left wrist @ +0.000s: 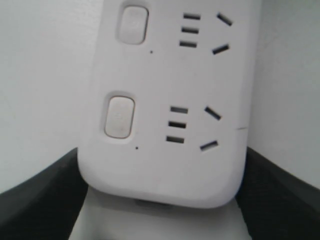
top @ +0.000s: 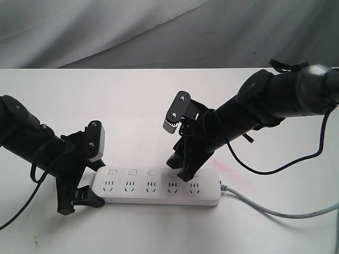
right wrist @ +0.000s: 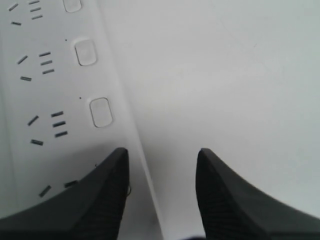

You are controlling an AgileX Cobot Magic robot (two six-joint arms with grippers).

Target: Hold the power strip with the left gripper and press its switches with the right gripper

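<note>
The white power strip point(top: 159, 186) lies flat on the table, its grey cord point(top: 275, 210) trailing right. My left gripper point(top: 94, 186) clamps the strip's left end; in the left wrist view its black fingers point(left wrist: 40, 200) hug both long sides of the strip point(left wrist: 165, 165). The switches point(top: 132, 172) run along the far edge, and two of them point(left wrist: 120, 116) show close up. My right gripper point(top: 180, 166) stands open over the fourth switch. One of its fingers point(right wrist: 107, 195) rests on the strip point(right wrist: 55, 90) beside a switch point(right wrist: 101, 112); the other hangs over bare table.
The white table point(top: 159, 106) runs back to a grey cloth backdrop point(top: 132, 32). A faint pink smear point(top: 233, 172) marks the table by the strip's right end. A black cable point(top: 296, 159) loops down from the right arm.
</note>
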